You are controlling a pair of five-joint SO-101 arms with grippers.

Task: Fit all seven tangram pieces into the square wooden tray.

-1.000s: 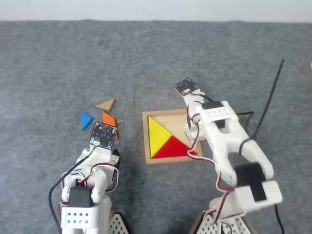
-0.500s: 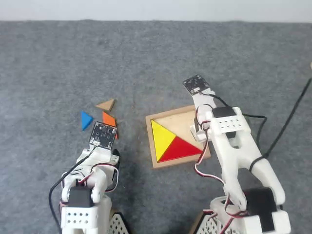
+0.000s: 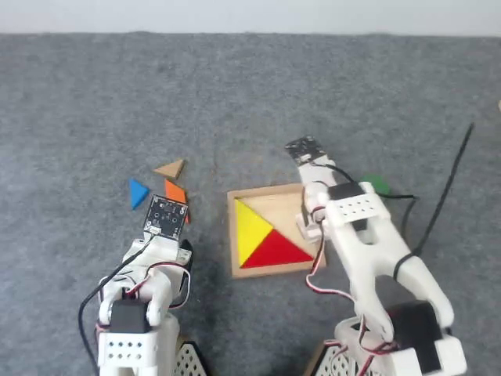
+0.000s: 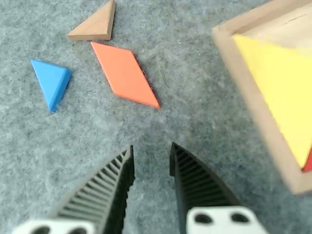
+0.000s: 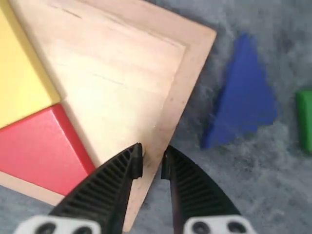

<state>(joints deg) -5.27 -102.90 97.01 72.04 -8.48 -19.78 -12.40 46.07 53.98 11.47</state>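
High view: fixed overhead, facing down on the whole table [image 3: 235, 94]. Left wrist view: close, looking down past the left end effector [image 4: 151, 152]. Right wrist view: likewise close, past the right end effector [image 5: 152, 155]. All three share the wooden tray [image 3: 233, 235].

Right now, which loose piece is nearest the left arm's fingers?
The orange parallelogram, just ahead of the fingers; the blue triangle and the wooden triangle lie farther off.

Left arm [image 3: 145, 294] is folded low near its base, with the left gripper [image 4: 150, 155] pointing down, jaws parted. Right arm [image 3: 368, 235] extends forward; the right gripper [image 5: 151, 160] angles down, jaws pinched across the tray [image 5: 192, 63] rim.
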